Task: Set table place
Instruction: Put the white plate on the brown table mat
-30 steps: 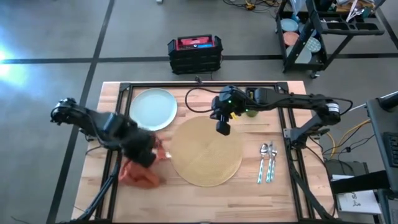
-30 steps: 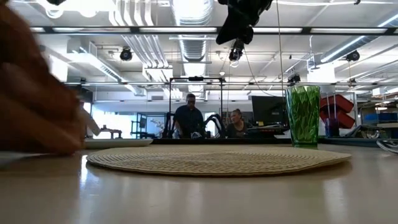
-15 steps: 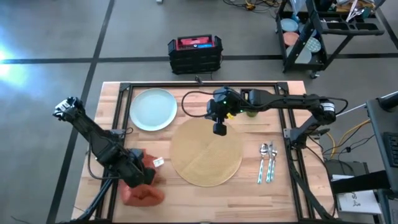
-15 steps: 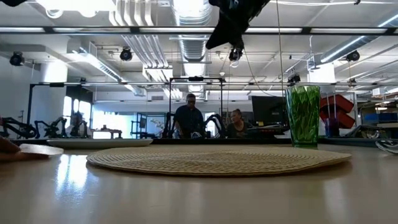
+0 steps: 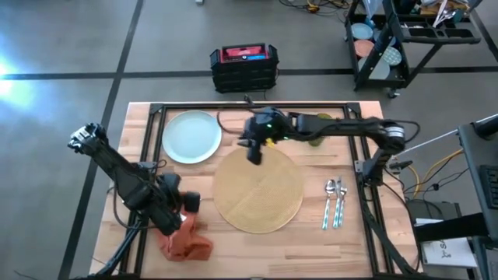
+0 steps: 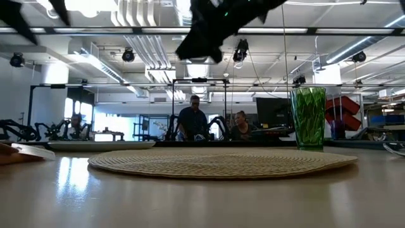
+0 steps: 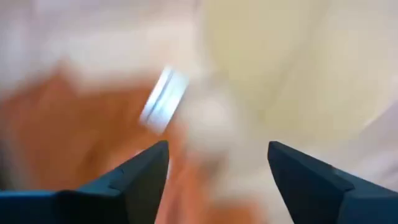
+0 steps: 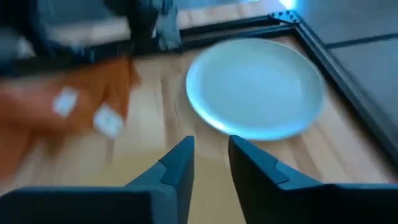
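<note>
While the right hand [image 5: 253, 152], fingers narrowly parted and empty, heads toward the plate [image 5: 191, 136] at 10 o'clock of the placemat [image 5: 258, 189], it could skid the plate off the tabletop [image 5: 354, 233] (1 shallow rim); left hand [image 5: 175, 222] hovers released over the napkin [image 5: 187, 243].

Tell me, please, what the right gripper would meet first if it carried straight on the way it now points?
Most likely the pale blue plate: it lies directly ahead of the right gripper in the right wrist view, with bare table between. Depth is unclear.

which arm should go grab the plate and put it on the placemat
Probably the right. The right gripper hangs over the placemat's far edge, close beside the plate, and its wrist camera faces the plate. The left gripper is down by the napkin, farther off.
</note>
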